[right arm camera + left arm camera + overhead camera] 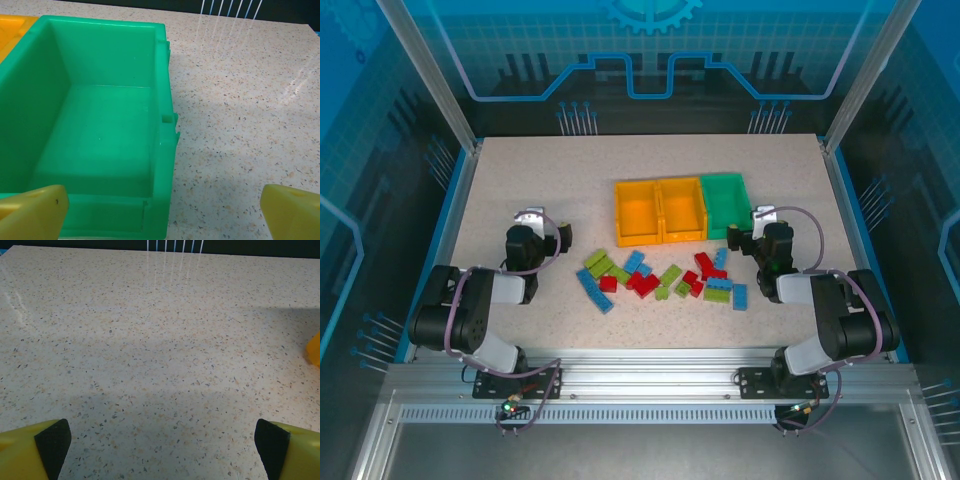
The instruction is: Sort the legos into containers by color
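The legos lie loose on the table in front of the containers: red ones [645, 283], blue ones [593, 290] and lime green ones [597, 260]. The containers stand in a row behind them: two orange bins [638, 212] [682, 208] and a green bin [725, 204], all empty. My left gripper [536, 228] hovers left of the pile. It is open over bare table [162, 440]. My right gripper [764, 228] is open at the green bin's near right corner [162, 210]. The green bin [100, 135] shows an empty floor.
The speckled table [520, 170] is fenced by blue-lit walls and metal posts. An orange bin's corner [315, 347] peeks in at the right of the left wrist view. An orange bin's wall [12, 30] adjoins the green bin on its left.
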`<state>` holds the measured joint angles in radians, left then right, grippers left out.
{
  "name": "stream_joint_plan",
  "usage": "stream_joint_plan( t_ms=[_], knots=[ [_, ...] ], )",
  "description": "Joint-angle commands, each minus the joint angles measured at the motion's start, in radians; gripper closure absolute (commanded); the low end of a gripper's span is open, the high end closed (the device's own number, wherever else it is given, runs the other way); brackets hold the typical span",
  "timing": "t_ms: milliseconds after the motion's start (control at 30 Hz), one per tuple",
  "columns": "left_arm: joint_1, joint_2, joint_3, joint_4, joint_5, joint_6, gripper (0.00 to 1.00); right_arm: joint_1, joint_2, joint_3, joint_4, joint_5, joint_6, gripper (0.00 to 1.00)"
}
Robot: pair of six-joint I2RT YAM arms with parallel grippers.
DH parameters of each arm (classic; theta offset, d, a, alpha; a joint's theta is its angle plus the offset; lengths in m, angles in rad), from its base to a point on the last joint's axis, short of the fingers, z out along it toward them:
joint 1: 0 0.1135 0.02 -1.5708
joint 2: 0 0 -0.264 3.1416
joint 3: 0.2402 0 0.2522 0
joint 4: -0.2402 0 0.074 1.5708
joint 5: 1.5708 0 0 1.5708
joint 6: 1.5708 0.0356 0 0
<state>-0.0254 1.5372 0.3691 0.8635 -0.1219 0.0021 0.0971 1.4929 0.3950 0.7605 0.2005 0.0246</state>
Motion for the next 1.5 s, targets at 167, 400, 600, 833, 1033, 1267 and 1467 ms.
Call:
stream_joint_plan(
  t_ms=[167, 400, 600, 833, 1033, 1267, 1467],
  knots=[
    [0.006, 0.008, 0.022, 0.027, 0.026, 0.007, 0.01, -0.013, 0.01, 0.021, 0.022, -0.013, -0.009, 0.0],
    [-0.007, -0.135, 0.103, -0.261, -0.107, -0.035, 0.01, -0.015, -0.079, 0.191, -0.365, -0.046, -0.004, 0.0],
    [-0.025, -0.248, 0.393, -0.957, -0.176, -0.305, 0.01, -0.007, -0.187, 0.403, -0.879, -0.112, 0.13, 0.03],
    [-0.156, -0.33, 0.373, -1.112, -0.223, -0.438, 0.01, 0.083, -0.213, 0.539, -1.275, -0.199, 0.239, 0.07],
    [-0.241, -0.366, 0.33, -1.166, -0.203, -0.508, 0.01, 0.211, -0.203, 0.496, -1.389, -0.194, 0.307, 0.09],
    [-0.281, -0.427, 0.282, -1.173, -0.185, -0.55, 0.01, 0.282, -0.207, 0.408, -1.468, -0.161, 0.419, 0.12],
    [-0.284, -0.425, 0.265, -1.163, -0.185, -0.547, 0.01, 0.324, -0.16, 0.376, -1.465, -0.174, 0.48, 0.12]
  ],
)
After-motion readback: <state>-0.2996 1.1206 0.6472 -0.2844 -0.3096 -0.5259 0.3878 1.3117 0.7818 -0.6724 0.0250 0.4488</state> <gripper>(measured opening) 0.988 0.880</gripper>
